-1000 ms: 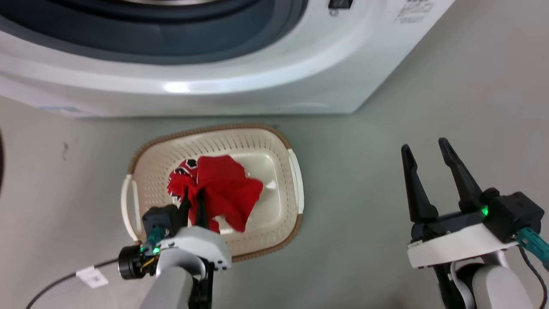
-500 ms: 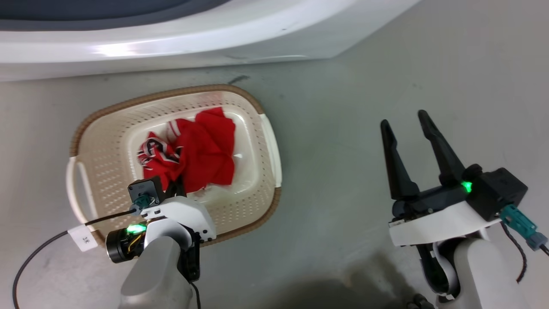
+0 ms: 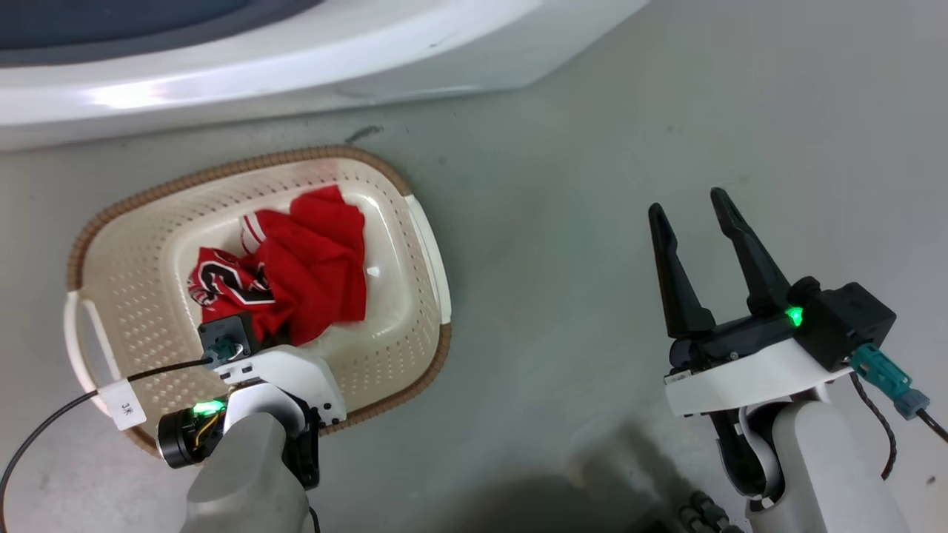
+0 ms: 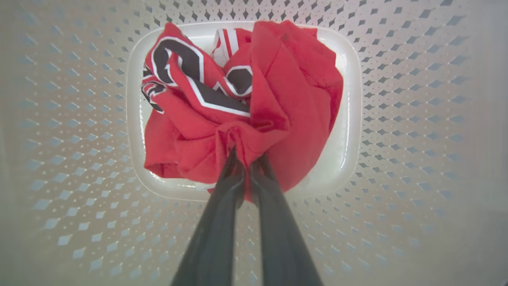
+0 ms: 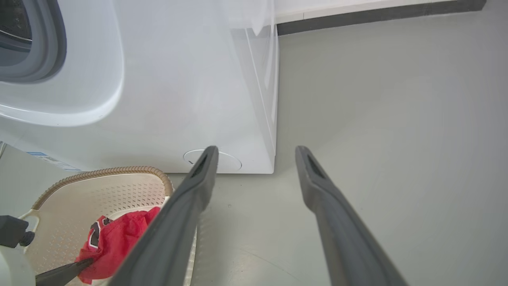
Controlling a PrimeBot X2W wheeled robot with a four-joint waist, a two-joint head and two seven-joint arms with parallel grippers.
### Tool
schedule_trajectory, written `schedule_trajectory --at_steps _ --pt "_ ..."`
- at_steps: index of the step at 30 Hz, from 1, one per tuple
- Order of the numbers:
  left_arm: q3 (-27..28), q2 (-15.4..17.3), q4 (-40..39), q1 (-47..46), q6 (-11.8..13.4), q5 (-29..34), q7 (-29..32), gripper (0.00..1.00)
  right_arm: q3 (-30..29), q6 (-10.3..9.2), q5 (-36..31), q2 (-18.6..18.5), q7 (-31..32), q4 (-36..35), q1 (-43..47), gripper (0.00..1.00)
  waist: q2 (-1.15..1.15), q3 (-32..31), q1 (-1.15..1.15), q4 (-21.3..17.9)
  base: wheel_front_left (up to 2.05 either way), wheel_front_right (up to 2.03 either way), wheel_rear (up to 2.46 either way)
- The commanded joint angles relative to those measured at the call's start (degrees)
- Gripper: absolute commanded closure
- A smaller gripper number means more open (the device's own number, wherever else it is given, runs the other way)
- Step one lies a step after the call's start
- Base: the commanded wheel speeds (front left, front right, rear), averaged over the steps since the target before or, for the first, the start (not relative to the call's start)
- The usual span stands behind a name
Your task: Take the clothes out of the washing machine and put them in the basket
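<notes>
- While the left gripper [image 4: 244, 153] pinches a bunch of the red clothes [image 4: 254, 99], they sit down in the basket [image 3: 222, 169].
- In the head view, its own wrist hides its fingers.
- The right gripper [image 3: 687, 203] is spread wide, holding nothing, over the grey floor [image 3: 578, 222].
- The washing machine [image 3: 296, 66] is cut off at the top.

Basket [image 3: 141, 252]: sitting on floor [image 3: 592, 185] before washing machine [image 3: 296, 66]. Clothes [image 3: 311, 259]: lying at basket's centre. Left gripper [image 4: 244, 153]: touching clothes. Right gripper [image 3: 687, 203]: hovering well right of basket.
</notes>
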Motion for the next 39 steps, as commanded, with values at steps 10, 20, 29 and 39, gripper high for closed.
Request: schedule_trajectory --at_steps 10,20,29,39 --pt "-0.1 -1.4 -6.8 10.6 -1.0 3.2 -0.1 0.00 -5.0 -0.02 -3.2 0.0 -0.3 0.7 5.8 0.00 0.00 -18.0 -0.01 5.0 0.00 0.00 0.00" --pt "-2.0 -1.7 -22.8 21.1 -0.8 4.8 -0.1 0.00 -9.0 -0.02 -5.9 0.0 3.7 -3.8 12.6 0.00 0.00 -27.3 -0.01 9.2 0.00 0.00 0.00" --pt "-2.8 -1.7 -39.0 26.7 0.4 7.9 -0.2 0.00 -10.7 -0.02 -6.3 0.0 6.2 -7.6 15.9 0.00 0.00 -30.1 -0.01 10.8 0.00 0.00 0.00" --pt "-3.4 -1.7 -54.0 25.9 1.2 12.3 -0.2 0.00 -11.6 -0.02 -5.8 0.0 7.7 -10.6 17.0 0.00 0.00 -31.4 -0.01 11.6 0.00 0.00 0.00"
